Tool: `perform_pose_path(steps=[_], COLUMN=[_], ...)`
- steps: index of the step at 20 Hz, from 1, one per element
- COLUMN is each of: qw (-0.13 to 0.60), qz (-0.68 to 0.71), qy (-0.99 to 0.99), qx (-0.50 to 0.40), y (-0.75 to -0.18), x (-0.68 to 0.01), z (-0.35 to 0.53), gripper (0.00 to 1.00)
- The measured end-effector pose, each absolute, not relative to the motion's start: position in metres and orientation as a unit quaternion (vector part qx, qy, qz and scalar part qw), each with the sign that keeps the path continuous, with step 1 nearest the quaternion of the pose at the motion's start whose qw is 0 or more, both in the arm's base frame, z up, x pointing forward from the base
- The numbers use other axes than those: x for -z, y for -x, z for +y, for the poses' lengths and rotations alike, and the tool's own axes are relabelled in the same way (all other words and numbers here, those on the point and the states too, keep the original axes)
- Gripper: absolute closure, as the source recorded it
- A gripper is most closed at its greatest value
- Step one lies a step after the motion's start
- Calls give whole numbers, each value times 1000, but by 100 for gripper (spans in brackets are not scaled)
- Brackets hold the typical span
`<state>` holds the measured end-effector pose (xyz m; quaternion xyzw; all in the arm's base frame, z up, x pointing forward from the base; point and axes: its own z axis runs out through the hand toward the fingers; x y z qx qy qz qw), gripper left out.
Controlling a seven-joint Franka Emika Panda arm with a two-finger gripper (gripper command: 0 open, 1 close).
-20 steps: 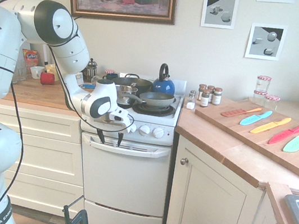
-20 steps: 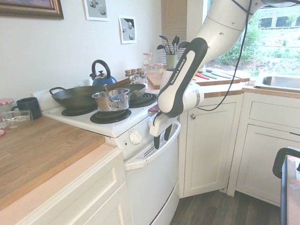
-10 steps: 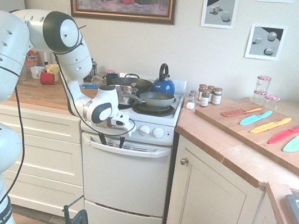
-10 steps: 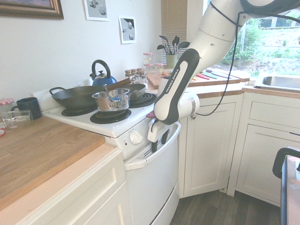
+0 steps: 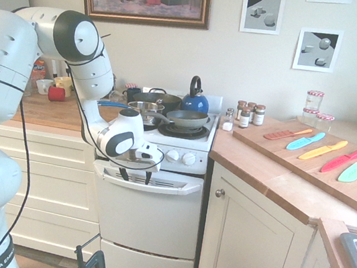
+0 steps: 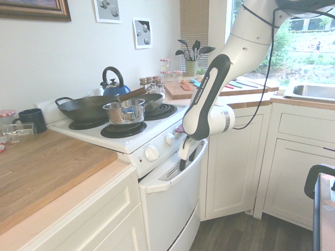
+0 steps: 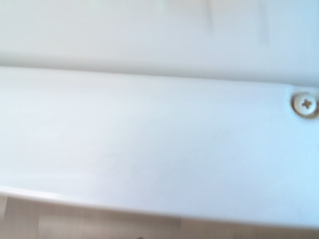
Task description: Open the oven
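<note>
Gripper (image 5: 136, 176) fingers hooked, apart, behind the oven (image 5: 151, 218) door handle (image 6: 175, 175); door barely ajar, most of the swing remained

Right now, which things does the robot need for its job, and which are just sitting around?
Needed:
oven
oven door handle
gripper

Just sitting around:
blue kettle
frying pan
small pot
colored knives
spice jars
</note>
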<state>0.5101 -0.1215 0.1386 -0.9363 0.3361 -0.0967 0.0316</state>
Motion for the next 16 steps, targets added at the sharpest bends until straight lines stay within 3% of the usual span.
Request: perform_pose_path(steps=[11, 16], qw=[8, 8], qz=[358, 342], qy=[932, 939], qx=[52, 38], y=[-418, -396], x=[-101, -148], z=[-199, -187], gripper=[0, 0])
